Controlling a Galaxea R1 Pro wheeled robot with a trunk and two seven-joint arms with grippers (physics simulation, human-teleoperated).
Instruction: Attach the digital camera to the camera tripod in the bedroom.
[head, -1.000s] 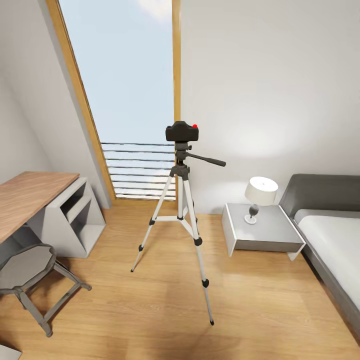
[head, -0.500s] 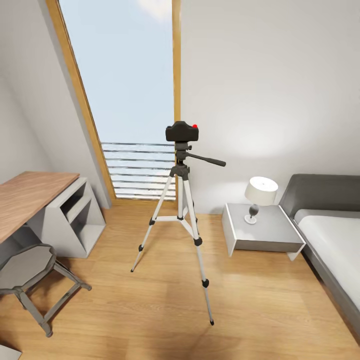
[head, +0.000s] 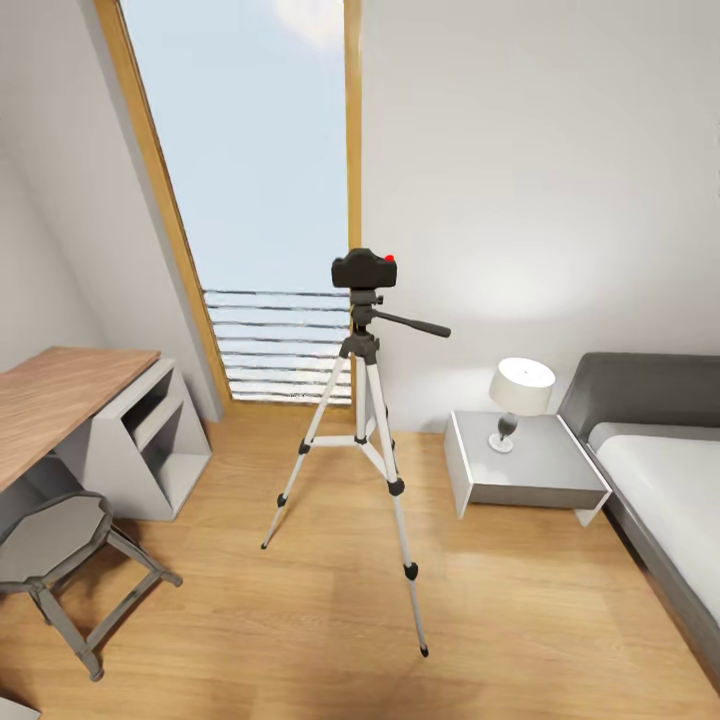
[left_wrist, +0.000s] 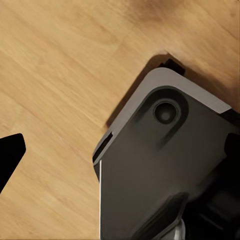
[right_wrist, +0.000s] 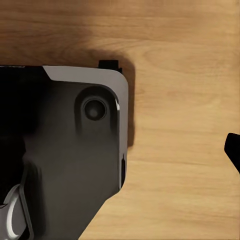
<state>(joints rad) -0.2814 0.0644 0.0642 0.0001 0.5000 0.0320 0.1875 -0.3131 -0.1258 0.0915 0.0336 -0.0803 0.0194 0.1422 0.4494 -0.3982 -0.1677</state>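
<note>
— Black, boxy compact digital camera (head: 364, 269) with a red button: where do you log it?
— Head view: seated on the dark grey head of the silver-legged camera tripod (head: 365, 440), upright on the light wood floor (head: 520, 610) before the tall wood-framed window (head: 255, 200). Your task reads as complete. The tripod's long axis is vertical, straight ahead of you, favouring neither arm.
— Left wrist view?
— Grey base corner (left_wrist: 165, 165) over floorboards, one dark fingertip (left_wrist: 9, 157) at the edge. Nothing is visibly held; how wide the jaws stand, you cannot tell.
— Right wrist view?
— Same entry mirrored: grey base corner (right_wrist: 75, 150), one dark fingertip (right_wrist: 234, 149), opening undeterminable.
</note>
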